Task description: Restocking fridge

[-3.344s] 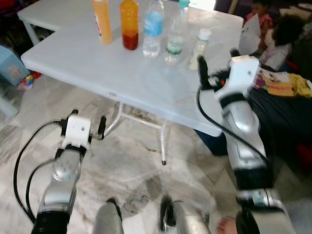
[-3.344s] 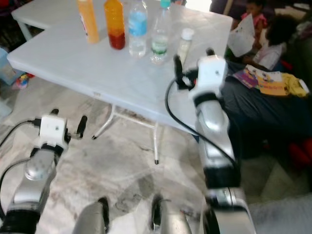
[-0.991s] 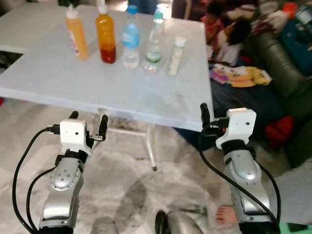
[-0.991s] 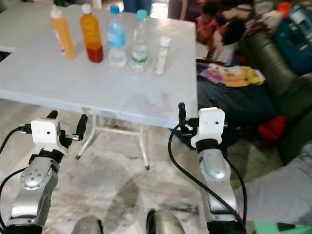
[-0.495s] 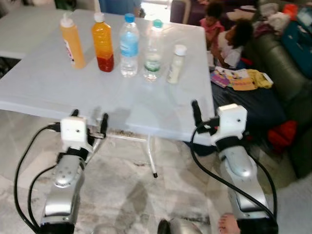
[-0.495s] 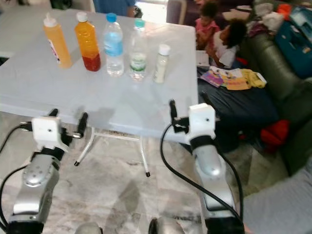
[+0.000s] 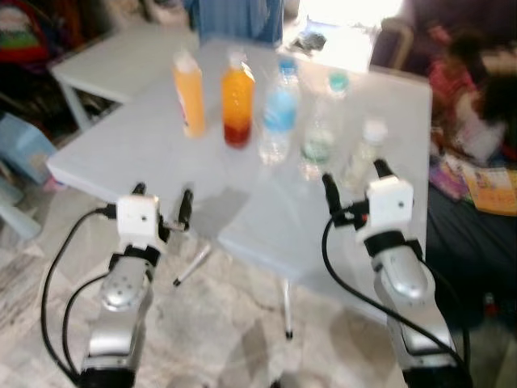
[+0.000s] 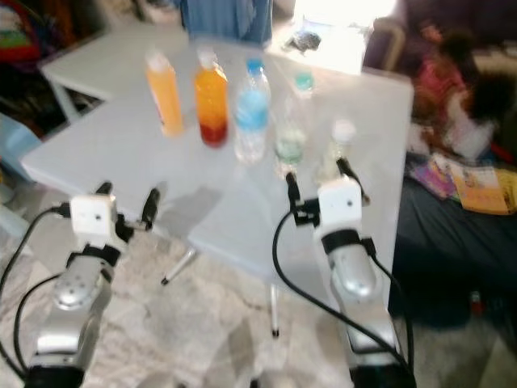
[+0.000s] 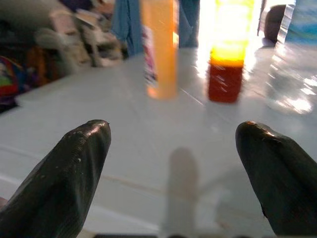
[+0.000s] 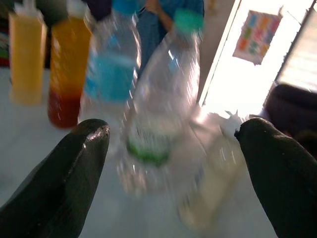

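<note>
Up on the white tabletop (image 7: pixel 145 153) five bottles stand in a row: a yellow-orange squeeze bottle (image 7: pixel 188 95), an orange juice bottle (image 7: pixel 237 100) with a red layer at its base, a blue-labelled water bottle (image 7: pixel 277 115), a green-capped clear bottle (image 7: pixel 321 129) and a small pale bottle (image 7: pixel 360 159) with a white cap. All five are upright and close together, though blur keeps me from telling whether neighbours touch.

Both arms are raised before the near edge of the tabletop. The left pincer (image 7: pixel 161 202) hovers at that edge, its two black fingers spread wide with nothing between them; its wrist view looks across the surface toward the squeeze bottle and juice bottle. The right pincer (image 7: pixel 353 180) is over the tabletop just short of the pale bottle, fingers likewise wide apart and empty, the green-capped bottle framed between them in its wrist view.

A person (image 7: pixel 464 85) sits beyond the table's right side, beside a yellow book (image 7: pixel 489 182) on dark cushions.
</note>
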Robot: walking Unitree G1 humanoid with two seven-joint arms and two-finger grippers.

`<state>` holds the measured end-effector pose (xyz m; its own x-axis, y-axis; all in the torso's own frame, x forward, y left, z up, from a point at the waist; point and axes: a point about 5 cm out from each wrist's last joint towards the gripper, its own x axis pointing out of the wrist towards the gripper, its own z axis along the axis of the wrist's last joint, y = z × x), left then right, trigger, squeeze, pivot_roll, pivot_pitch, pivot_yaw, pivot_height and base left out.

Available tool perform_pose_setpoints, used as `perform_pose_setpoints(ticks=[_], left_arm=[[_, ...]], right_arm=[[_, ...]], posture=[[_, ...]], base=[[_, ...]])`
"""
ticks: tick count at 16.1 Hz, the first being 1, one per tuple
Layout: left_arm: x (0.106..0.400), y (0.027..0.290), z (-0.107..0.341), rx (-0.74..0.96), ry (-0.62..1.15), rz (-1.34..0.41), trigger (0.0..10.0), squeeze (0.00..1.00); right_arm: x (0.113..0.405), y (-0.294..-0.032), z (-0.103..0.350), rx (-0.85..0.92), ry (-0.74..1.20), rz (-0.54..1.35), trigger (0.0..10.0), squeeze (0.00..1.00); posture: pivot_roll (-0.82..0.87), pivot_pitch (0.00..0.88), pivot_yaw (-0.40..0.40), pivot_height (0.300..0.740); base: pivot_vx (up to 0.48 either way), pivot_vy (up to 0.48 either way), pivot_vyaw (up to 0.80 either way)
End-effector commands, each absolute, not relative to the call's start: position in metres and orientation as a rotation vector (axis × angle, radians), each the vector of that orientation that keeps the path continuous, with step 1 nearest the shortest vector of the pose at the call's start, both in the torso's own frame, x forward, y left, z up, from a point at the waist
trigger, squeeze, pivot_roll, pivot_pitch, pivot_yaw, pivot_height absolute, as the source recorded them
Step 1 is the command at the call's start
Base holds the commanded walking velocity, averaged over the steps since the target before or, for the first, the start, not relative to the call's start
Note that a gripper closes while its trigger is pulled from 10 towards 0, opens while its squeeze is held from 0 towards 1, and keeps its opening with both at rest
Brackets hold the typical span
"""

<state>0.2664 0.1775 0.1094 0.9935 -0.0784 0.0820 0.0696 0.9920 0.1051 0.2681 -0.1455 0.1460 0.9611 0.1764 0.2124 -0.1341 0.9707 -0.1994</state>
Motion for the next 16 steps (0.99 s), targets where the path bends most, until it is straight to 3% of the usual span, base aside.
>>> perform_pose_setpoints(ticks=[1,6,16], left_arm=[[0.265,0.186,0.110,0.116,-0.084,-0.042,10.0,0.00],[0.265,0.185,0.112,0.133,-0.083,-0.052,10.0,0.00],[0.269,0.198,0.122,0.205,-0.094,-0.065,10.0,0.00]], right_arm=[[0.268,-0.140,0.148,-0.176,-0.241,0.168,10.0,0.00],[0.276,-0.141,0.157,-0.164,-0.267,0.159,10.0,0.00],[0.336,-0.145,0.206,-0.149,-0.368,0.164,10.0,0.00]], posture=[[0.00,0.066,-0.062,0.740],[0.01,0.096,-0.060,0.740],[0.07,0.136,-0.031,0.740]], base=[[0.000,0.000,0.00],[0.000,0.000,0.00],[0.000,0.000,0.00]])
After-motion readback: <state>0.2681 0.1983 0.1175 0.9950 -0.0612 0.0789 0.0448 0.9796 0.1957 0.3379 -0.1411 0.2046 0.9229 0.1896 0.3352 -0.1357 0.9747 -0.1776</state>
